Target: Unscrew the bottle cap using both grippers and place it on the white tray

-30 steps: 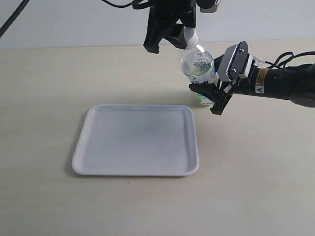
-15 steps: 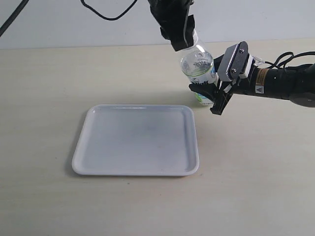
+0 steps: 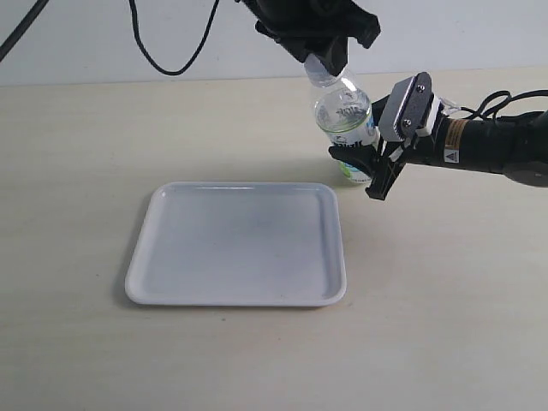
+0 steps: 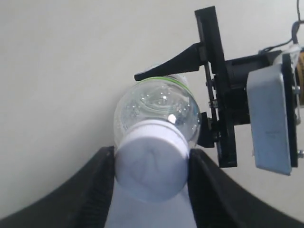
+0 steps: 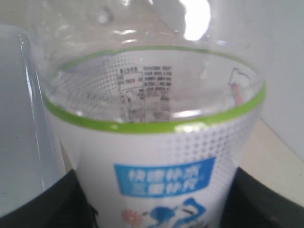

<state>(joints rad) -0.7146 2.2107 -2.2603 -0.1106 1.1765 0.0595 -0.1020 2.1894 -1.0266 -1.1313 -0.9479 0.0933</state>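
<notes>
- Bare counter [image 3: 445, 300] runs wide toward the near edge and the left edge. The far edge meets a pale wall.
- The white tray [image 3: 240, 186] lies flat around the counter's middle. Its far right corner is just beside the bottle's foot, and its white floor shows from rim to rim.
- The bottle [image 3: 344, 116] is toward the far edge, right of the middle. It is clear above a green band, and its neck tilts toward the left edge. I cannot tell whether its base touches the counter.
- The bottle cap [image 4: 151, 164] sits on the bottle's neck, not on the tray.
- My left tool [image 3: 323, 62] comes down from above at the far edge, its two dark fingers [image 4: 97, 190] pressed to opposite sides of the cap.
- My right tool [image 3: 366, 168] reaches in low from the right edge with the arm nearly level. It is clamped on the bottle's labelled lower half, one jaw on each side.
</notes>
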